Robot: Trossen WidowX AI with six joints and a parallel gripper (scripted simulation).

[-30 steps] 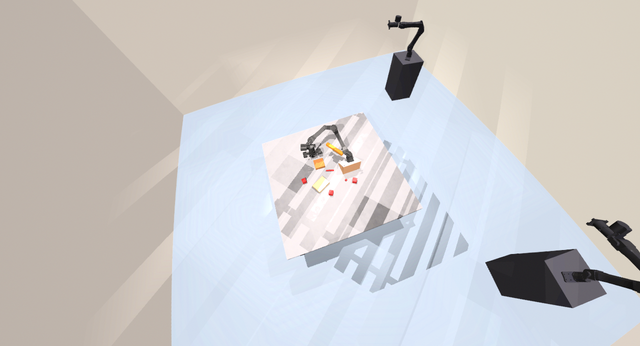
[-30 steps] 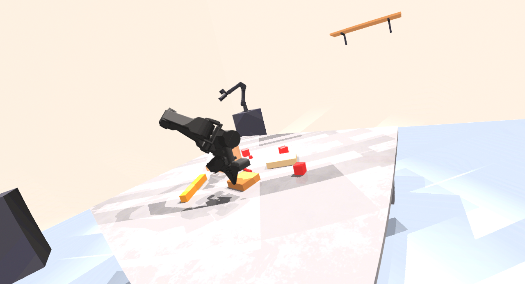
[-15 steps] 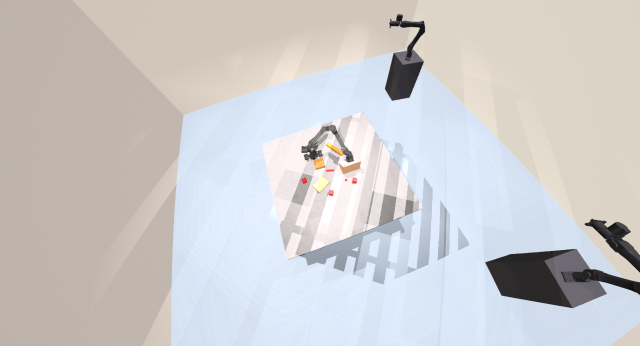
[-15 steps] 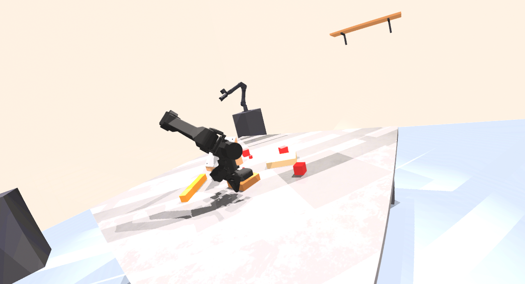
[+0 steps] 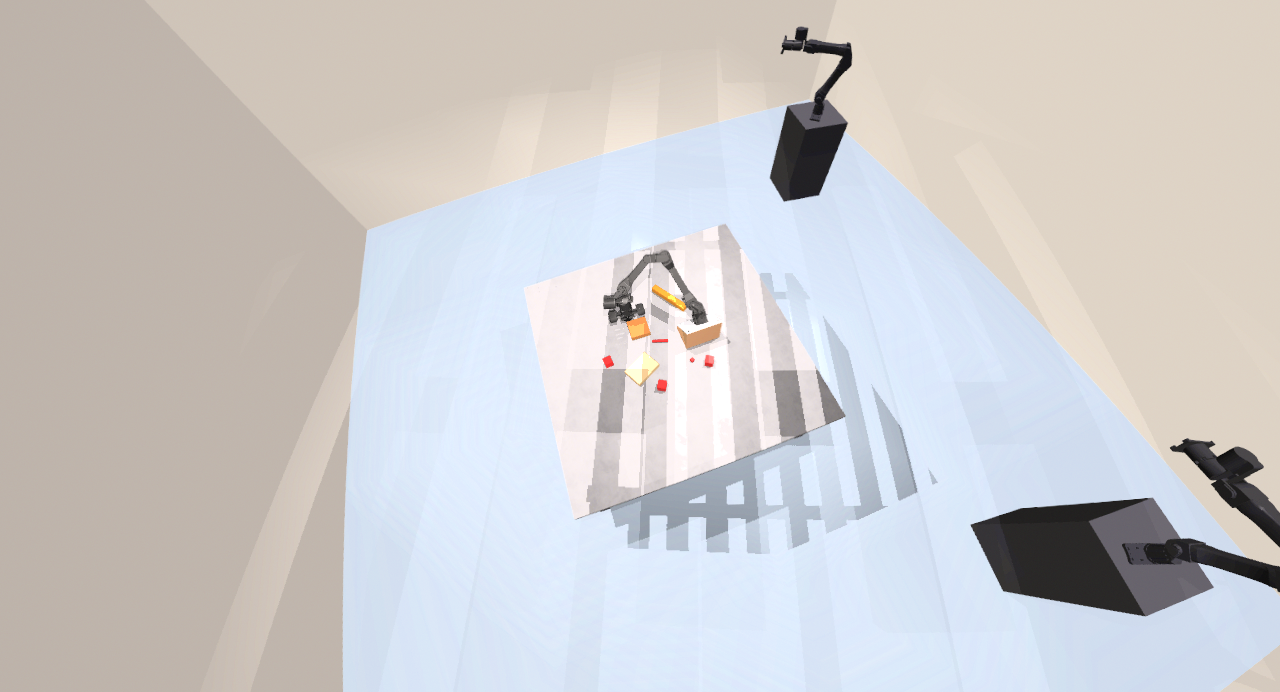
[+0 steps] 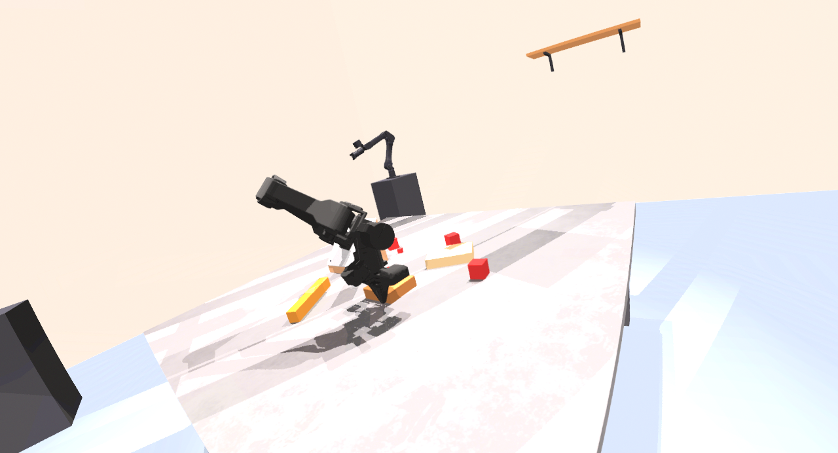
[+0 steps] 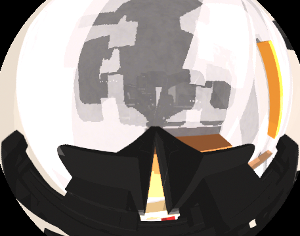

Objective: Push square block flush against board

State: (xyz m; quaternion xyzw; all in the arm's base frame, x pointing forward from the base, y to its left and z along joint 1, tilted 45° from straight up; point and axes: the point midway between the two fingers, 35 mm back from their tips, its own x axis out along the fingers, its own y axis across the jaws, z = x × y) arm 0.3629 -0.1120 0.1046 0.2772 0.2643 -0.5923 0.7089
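Observation:
The square block is orange and lies flat on the table. The pale yellow board lies flat beyond it, with a gap between them in the top view. My gripper is shut and empty, pointing down at the block's side facing away from the board. The fingers hide part of the block in the exterior view and the wrist view. Whether the fingertips touch the block, I cannot tell.
An orange-yellow bar lies beside the block. The arm's base is at a wedge. Red cubes lie around the board. A thin red stick lies between block and wedge.

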